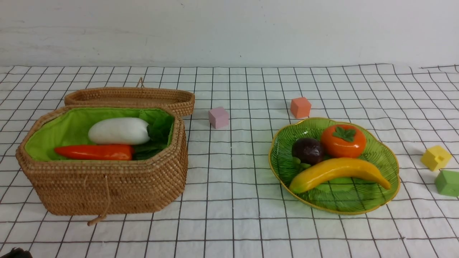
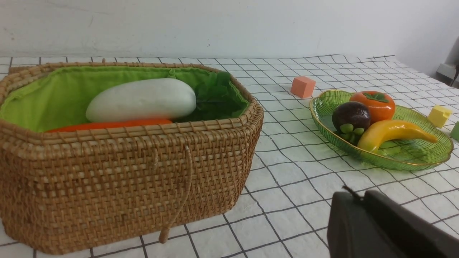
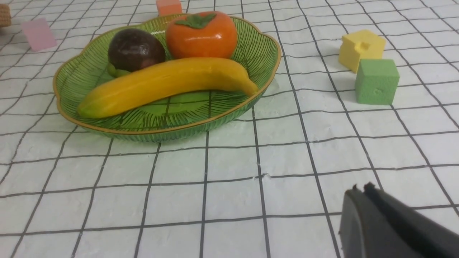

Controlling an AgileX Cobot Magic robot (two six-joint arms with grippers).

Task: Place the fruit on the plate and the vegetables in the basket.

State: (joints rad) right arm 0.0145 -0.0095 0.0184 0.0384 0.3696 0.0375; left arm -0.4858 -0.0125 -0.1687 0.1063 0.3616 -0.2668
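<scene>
Checked cloth (image 3: 229, 200) beneath both closed end effectors (image 3: 360, 188).

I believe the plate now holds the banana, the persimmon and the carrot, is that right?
Not quite: the third thing on the plate is the mangosteen, not the carrot, which lies in the basket. The banana and persimmon are on the plate, as the front view shows.
</scene>
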